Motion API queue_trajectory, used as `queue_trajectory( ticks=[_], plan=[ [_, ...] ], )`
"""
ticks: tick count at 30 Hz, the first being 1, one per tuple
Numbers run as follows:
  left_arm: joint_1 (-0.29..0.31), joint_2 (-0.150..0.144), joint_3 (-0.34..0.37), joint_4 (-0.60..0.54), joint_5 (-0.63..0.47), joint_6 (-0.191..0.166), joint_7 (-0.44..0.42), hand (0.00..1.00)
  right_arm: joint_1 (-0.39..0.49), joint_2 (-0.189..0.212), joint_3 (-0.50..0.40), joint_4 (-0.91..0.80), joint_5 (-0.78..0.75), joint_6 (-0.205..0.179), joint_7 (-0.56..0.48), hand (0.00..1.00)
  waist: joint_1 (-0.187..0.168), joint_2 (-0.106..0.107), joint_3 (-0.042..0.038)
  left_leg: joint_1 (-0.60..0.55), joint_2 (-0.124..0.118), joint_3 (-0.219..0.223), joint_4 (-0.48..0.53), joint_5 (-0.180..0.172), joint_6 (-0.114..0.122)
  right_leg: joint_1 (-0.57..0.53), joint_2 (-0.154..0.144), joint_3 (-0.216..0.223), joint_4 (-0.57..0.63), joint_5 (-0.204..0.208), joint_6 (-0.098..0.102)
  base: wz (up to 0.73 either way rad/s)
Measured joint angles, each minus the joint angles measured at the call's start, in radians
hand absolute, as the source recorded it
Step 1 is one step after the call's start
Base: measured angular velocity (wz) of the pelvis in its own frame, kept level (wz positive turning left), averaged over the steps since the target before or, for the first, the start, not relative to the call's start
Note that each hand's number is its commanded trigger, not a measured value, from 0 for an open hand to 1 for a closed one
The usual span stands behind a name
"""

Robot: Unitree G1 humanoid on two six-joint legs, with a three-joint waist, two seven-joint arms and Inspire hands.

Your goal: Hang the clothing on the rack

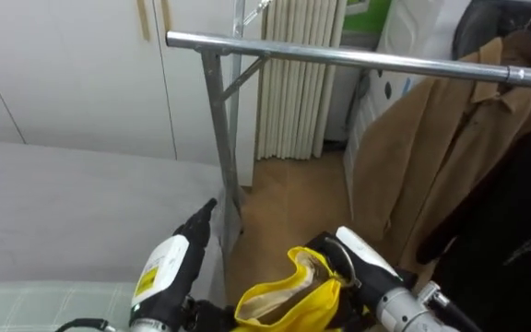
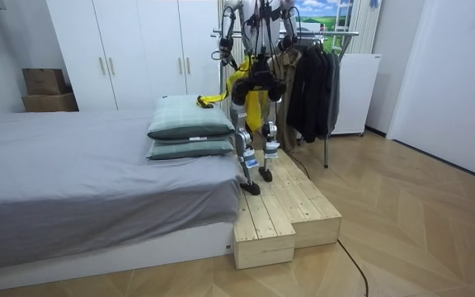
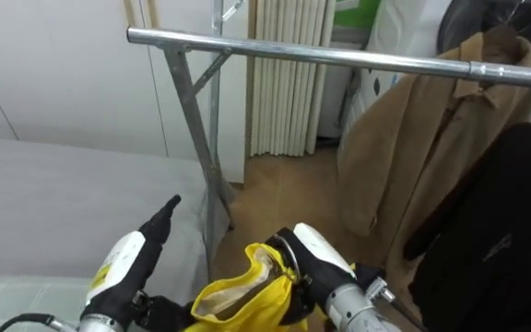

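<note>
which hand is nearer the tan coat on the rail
Right. The right hand, holding the yellow garment, is just below-left of the tan coat; the left hand is farther left, by the rack's post.

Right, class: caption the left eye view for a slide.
Robot's right hand grips a yellow garment under the metal rail, left hand open alongside, tan coat hanging.

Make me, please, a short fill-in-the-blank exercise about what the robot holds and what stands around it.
1. The garment held in the right hand is ____ in colour.
2. From the metal rail hangs a coat of ____ colour.
3. In the room view the robot stands on a ____ platform beside the bed.
Missing words: yellow; brown; wooden.
</note>
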Motion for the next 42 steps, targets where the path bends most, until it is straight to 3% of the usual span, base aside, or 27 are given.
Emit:
queue_trajectory(
  ticks=[5, 6, 10, 17, 24, 34, 36, 40, 42],
  plan=[
    [0.013, -0.004, 0.0, 0.0, -0.004, -0.011, 0.0, 0.0, 0.0, -0.026, -0.005, 0.002, 0.026, -0.002, 0.013, 1.0, 0.003, 0.008, -0.0018, 0.001, -0.031, -0.258, 0.013, 0.003, -0.004, 0.029, 0.034, 0.084, -0.004, 0.004, -0.008, -0.39],
    [0.012, -0.005, 0.003, -0.006, -0.002, -0.019, 0.001, 0.0, 0.0, -0.025, -0.015, 0.001, 0.026, -0.002, 0.013, 1.0, 0.0, 0.011, -0.0035, 0.006, -0.036, -0.284, -0.012, 0.008, -0.012, 0.016, 0.04, 0.095, 0.0, 0.006, -0.006, -0.34],
    [0.013, -0.003, 0.009, -0.021, -0.003, -0.028, 0.0, 0.0, 0.001, -0.029, -0.037, -0.001, 0.021, -0.002, 0.013, 1.0, -0.004, 0.011, -0.0033, 0.017, -0.035, -0.272, -0.071, 0.015, -0.023, -0.012, 0.055, 0.102, -0.004, 0.034, -0.012, -0.22],
    [0.023, 0.01, 0.023, -0.025, -0.01, -0.029, -0.015, 0.0, 0.001, -0.036, -0.07, -0.001, 0.022, -0.002, 0.012, 1.0, -0.006, 0.004, -0.0022, 0.048, -0.037, -0.277, -0.12, 0.016, -0.024, -0.006, 0.06, 0.107, -0.01, 0.039, -0.005, -0.05],
    [0.023, 0.017, 0.038, -0.032, -0.009, -0.029, -0.022, 0.0, 0.001, -0.037, -0.076, -0.005, 0.022, -0.003, 0.012, 1.0, -0.007, -0.001, -0.0034, 0.037, -0.039, -0.276, -0.121, 0.018, -0.021, 0.006, 0.057, 0.103, -0.058, 0.071, 0.004, 0.0],
    [0.024, 0.022, 0.037, -0.033, -0.009, -0.029, -0.023, 0.0, 0.001, -0.039, -0.085, -0.005, 0.028, -0.004, 0.011, 1.0, -0.004, -0.002, -0.0029, 0.04, -0.037, -0.279, -0.125, 0.018, -0.02, 0.018, 0.056, 0.098, -0.076, 0.078, 0.006, 0.0],
    [0.024, 0.024, 0.037, -0.036, -0.009, -0.029, -0.023, 0.0, 0.0, -0.06, -0.086, -0.005, 0.059, -0.004, 0.011, 1.0, -0.001, -0.005, -0.0021, 0.042, -0.037, -0.28, -0.131, 0.02, -0.017, 0.018, 0.056, 0.097, -0.078, 0.078, 0.006, 0.0],
    [0.025, 0.029, 0.038, -0.047, -0.01, -0.029, -0.023, 0.0, -0.006, -0.066, -0.096, -0.005, 0.07, -0.004, 0.011, 1.0, 0.0, -0.013, 0.0026, 0.044, -0.037, -0.28, -0.133, 0.021, -0.017, 0.018, 0.056, 0.097, -0.077, 0.078, 0.006, 0.0],
    [0.025, 0.029, 0.046, -0.067, -0.01, -0.029, -0.023, 0.0, -0.027, -0.066, -0.098, -0.004, 0.07, -0.004, 0.011, 1.0, -0.001, -0.025, 0.0101, 0.044, -0.037, -0.28, -0.133, 0.022, -0.017, 0.018, 0.056, 0.098, -0.077, 0.079, 0.006, 0.0]
  ],
)
